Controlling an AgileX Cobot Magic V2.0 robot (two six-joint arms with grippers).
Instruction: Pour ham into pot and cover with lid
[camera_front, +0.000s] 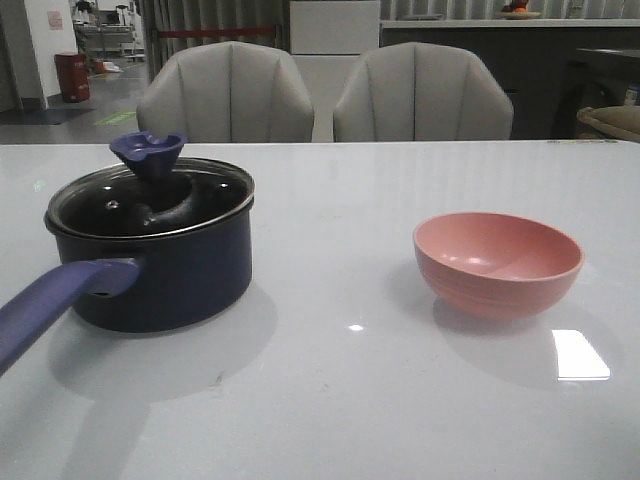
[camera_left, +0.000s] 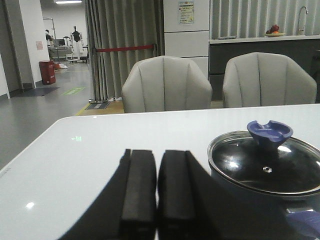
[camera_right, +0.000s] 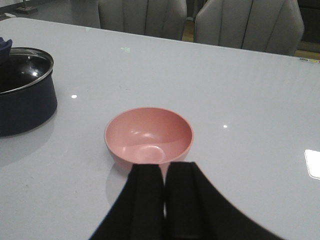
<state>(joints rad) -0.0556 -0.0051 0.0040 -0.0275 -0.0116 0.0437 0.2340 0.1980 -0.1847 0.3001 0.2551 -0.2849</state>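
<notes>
The dark navy pot (camera_front: 165, 268) stands at the left of the table, its purple-blue handle (camera_front: 50, 300) pointing toward the front. The glass lid (camera_front: 150, 200) with its blue knob (camera_front: 148, 152) sits on the pot. The pot and lid also show in the left wrist view (camera_left: 262, 167) and the right wrist view (camera_right: 22, 95). The pink bowl (camera_front: 497, 262) stands at the right and is empty (camera_right: 148, 135). No ham is visible. My left gripper (camera_left: 157, 155) is shut and empty beside the pot. My right gripper (camera_right: 164, 170) is shut and empty, just short of the bowl.
Two grey chairs (camera_front: 225, 95) (camera_front: 422, 92) stand behind the table's far edge. The white table (camera_front: 340, 390) shows a bright light reflection (camera_front: 580, 353) near the bowl. Neither arm shows in the front view.
</notes>
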